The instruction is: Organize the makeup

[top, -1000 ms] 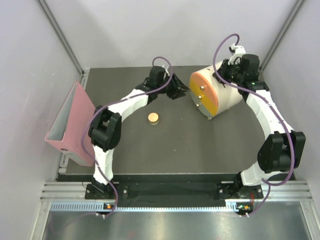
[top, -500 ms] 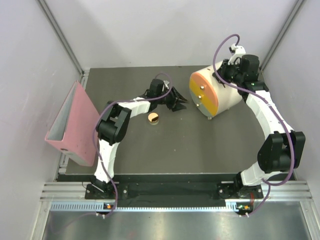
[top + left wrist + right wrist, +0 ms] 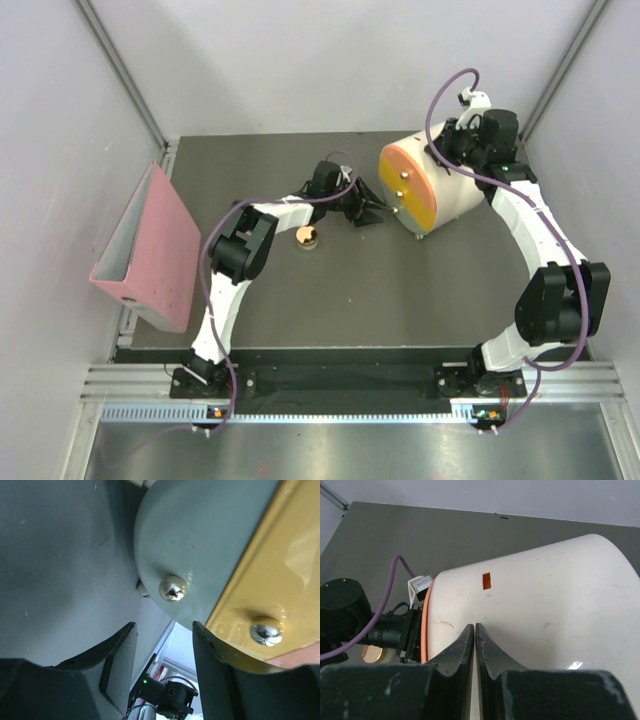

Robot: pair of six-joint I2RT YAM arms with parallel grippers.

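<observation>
Round peach-tan compact (image 3: 308,237): the only makeup in sight, lying flat on the dark grey table (image 3: 400,290), close beside the left arm and a little way behind its pincer. Left gripper (image 3: 164,630) partly open and holding nothing, aimed at a silver ball knob (image 3: 173,588) on the front of the rounded cream box with orange-yellow drawers (image 3: 445,195); near that knob but not touching it. Second knob (image 3: 266,631) further along, on the yellow panel. Right gripper (image 3: 475,640) pressed together on nothing, at the box's cream top, touching or just above, cannot tell which; probably bracing it. Likely step in hand: opening a drawer. Compact probably light, stiff and smooth, low to the table, so apt to skate away; best pinched from above, across the rim. Pink binder (image 3: 150,250) well apart at the left edge.
</observation>
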